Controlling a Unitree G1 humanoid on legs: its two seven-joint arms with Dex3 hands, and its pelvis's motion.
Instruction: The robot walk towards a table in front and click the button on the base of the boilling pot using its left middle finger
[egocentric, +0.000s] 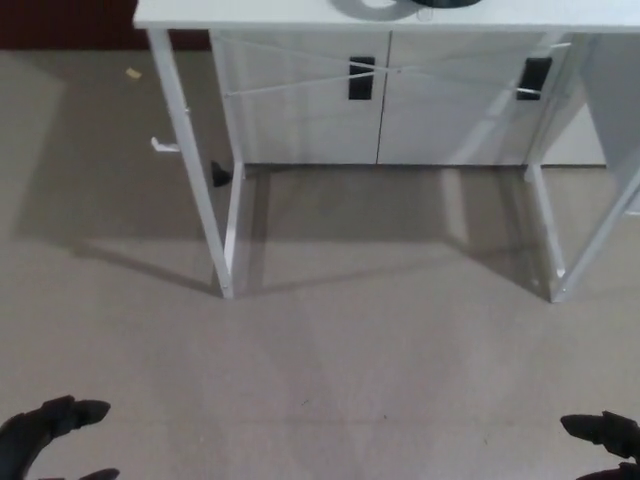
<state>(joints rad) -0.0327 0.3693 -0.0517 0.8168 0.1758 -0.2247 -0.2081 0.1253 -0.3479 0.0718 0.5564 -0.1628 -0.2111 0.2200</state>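
While the white tabletop (250, 12) only just shows along the top edge of the head view, I'm well short of it — a wide stretch of grey floor (330, 370) lies between my hands and its legs. The one task thing I can see is a dark round base (385, 6) with its grey shadow beside it at the very top, cut off by the frame; I take it for the boiling pot's base, but the button itself is not visible.

My left hand (45, 432) sits at the bottom left corner, fingers apart, holding nothing. My right hand (605, 442) is at the bottom right, also spread and empty.

The key relation: the base lies far ahead and to the right of the left hand, roughly centred between both hands, slightly nearer the right side. Judgement — walking phase, not done; I'd need to close in, then reach the left arm forward and inward. Behind the table stands a white cabinet (380, 110) with dark handles.
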